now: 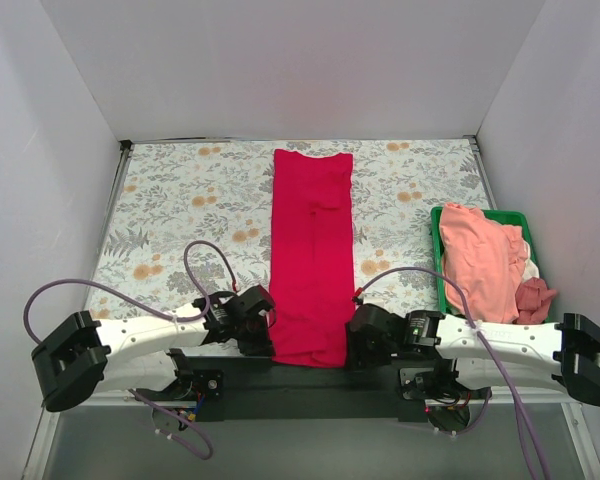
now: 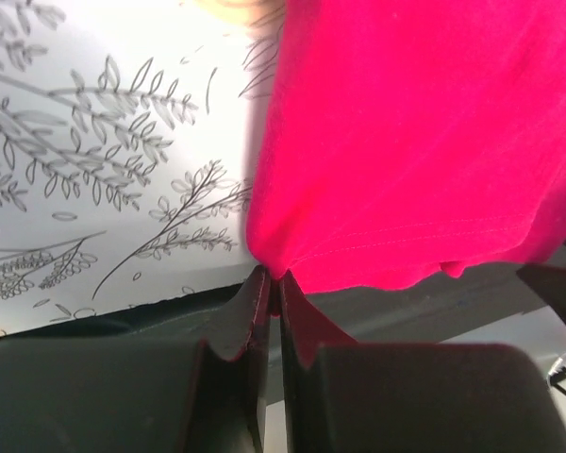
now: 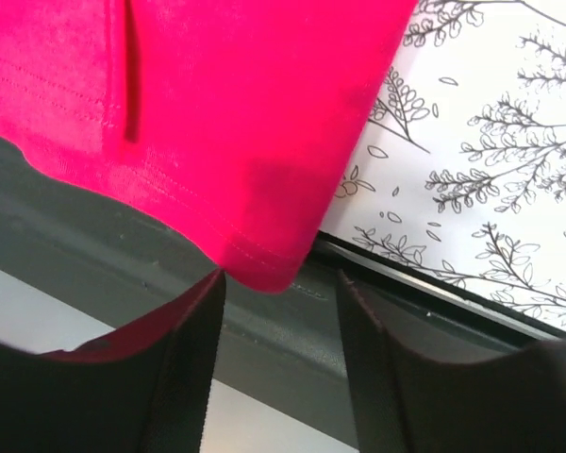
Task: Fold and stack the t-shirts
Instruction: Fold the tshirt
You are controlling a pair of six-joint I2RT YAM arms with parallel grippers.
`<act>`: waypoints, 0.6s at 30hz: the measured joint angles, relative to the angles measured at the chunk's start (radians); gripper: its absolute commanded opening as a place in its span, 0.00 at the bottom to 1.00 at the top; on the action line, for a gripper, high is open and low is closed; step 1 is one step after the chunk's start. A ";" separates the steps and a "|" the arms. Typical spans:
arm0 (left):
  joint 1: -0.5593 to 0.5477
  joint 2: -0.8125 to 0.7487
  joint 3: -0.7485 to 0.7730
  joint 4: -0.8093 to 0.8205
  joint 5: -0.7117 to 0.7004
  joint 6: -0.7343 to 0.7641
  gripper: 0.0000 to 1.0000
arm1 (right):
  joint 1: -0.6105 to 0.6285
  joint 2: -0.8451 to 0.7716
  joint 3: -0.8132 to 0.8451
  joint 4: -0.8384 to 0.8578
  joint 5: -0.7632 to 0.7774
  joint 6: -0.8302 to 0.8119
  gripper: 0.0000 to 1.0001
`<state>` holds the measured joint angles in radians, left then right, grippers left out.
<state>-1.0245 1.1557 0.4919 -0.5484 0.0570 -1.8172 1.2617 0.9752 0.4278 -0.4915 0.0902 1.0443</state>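
Note:
The crimson red t-shirt [image 1: 312,250] lies folded into a long narrow strip down the middle of the floral table, its hem hanging over the near edge. My left gripper [image 1: 267,325] is shut on the shirt's near-left corner; in the left wrist view the gripper [image 2: 274,278] pinches the red fabric [image 2: 424,142] between closed fingertips. My right gripper [image 1: 352,335] sits at the near-right corner. In the right wrist view the gripper [image 3: 281,278] stands open, with the shirt's rounded corner [image 3: 259,264] just at the gap between the fingertips. A salmon pink t-shirt [image 1: 480,255] and a maroon-pink one [image 1: 535,298] lie crumpled at the right.
The green bin [image 1: 438,250] at the right holds the two crumpled shirts. The floral tablecloth [image 1: 190,210] is bounded by white walls on three sides. A dark base rail [image 1: 310,380] runs along the near edge under the hem.

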 measured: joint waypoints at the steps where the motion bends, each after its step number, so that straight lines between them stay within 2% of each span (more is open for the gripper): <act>1: 0.000 -0.013 -0.010 0.003 0.005 -0.006 0.00 | 0.000 0.006 -0.001 0.008 0.001 0.003 0.53; 4: 0.000 -0.050 -0.042 0.013 0.020 -0.029 0.00 | 0.002 0.016 -0.016 0.055 -0.003 0.013 0.37; 5: 0.000 -0.063 -0.054 0.019 0.025 -0.040 0.00 | 0.002 0.016 -0.023 0.069 -0.004 0.018 0.20; 6: 0.000 -0.077 -0.065 0.023 0.030 -0.050 0.00 | 0.003 0.016 -0.032 0.085 -0.009 0.020 0.08; 7: 0.000 -0.090 -0.076 0.027 0.034 -0.059 0.00 | 0.005 0.016 -0.040 0.097 -0.009 0.027 0.01; 18: -0.006 -0.215 -0.135 0.000 0.056 -0.109 0.00 | 0.074 -0.048 -0.067 0.105 0.021 0.047 0.01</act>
<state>-1.0309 0.9405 0.3565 -0.5488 0.1127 -1.9263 1.3361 0.9272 0.3611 -0.3870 0.1112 1.0916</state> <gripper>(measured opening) 0.029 0.030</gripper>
